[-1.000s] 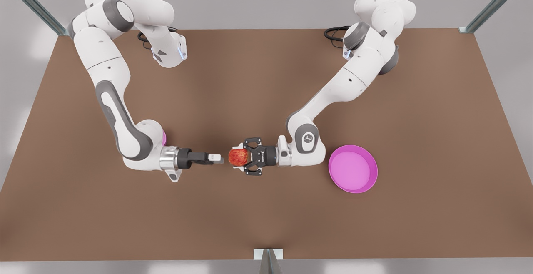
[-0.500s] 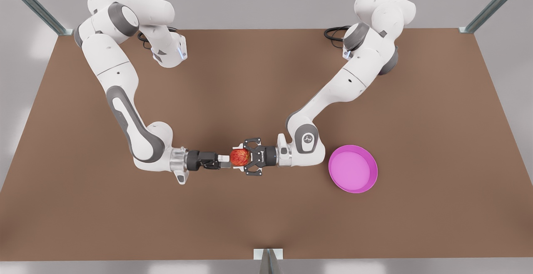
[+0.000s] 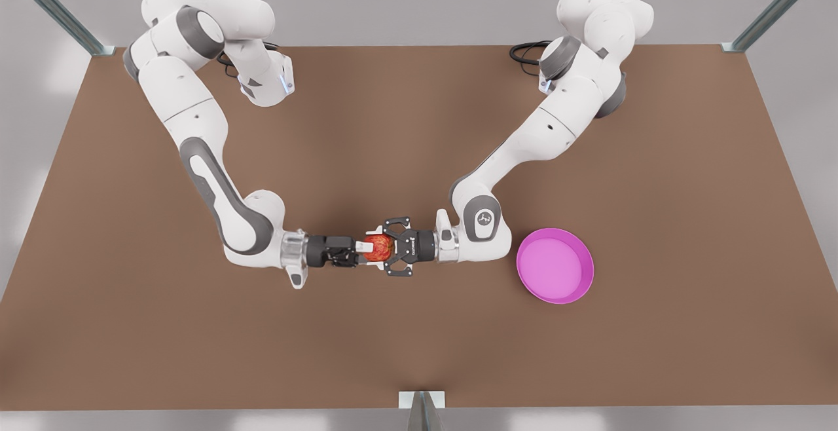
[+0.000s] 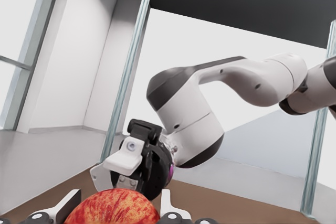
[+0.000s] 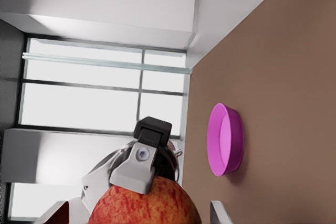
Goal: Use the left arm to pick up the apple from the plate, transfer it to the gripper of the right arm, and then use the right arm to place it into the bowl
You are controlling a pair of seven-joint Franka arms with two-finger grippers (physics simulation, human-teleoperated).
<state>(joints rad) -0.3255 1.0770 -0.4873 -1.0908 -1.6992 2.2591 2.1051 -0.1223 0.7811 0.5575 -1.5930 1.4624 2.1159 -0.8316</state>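
The red apple (image 3: 378,248) hangs above the middle of the table with my left gripper (image 3: 381,247), on the front view's right arm, shut on it. In the left wrist view the apple (image 4: 113,209) sits between that gripper's fingers (image 4: 67,206). My right gripper (image 3: 364,248), on the front view's left arm, faces it end to end. It is open, with its fingers straddling the apple (image 5: 144,203) and a small gap on each side. The pink plate (image 3: 555,265) lies bare at the front view's right and shows in the right wrist view to the right of the left gripper. The bowl is hidden.
Both arms reach low across the brown table (image 3: 419,339) and meet near its middle. Metal frame posts (image 3: 779,5) stand at the far corners and a bracket (image 3: 422,401) sits at the near edge. Cables (image 3: 524,54) lie by the left arm's base.
My right gripper has moved toward the front view's right until its open fingers reach around the apple. The left gripper and apple have stayed in place.
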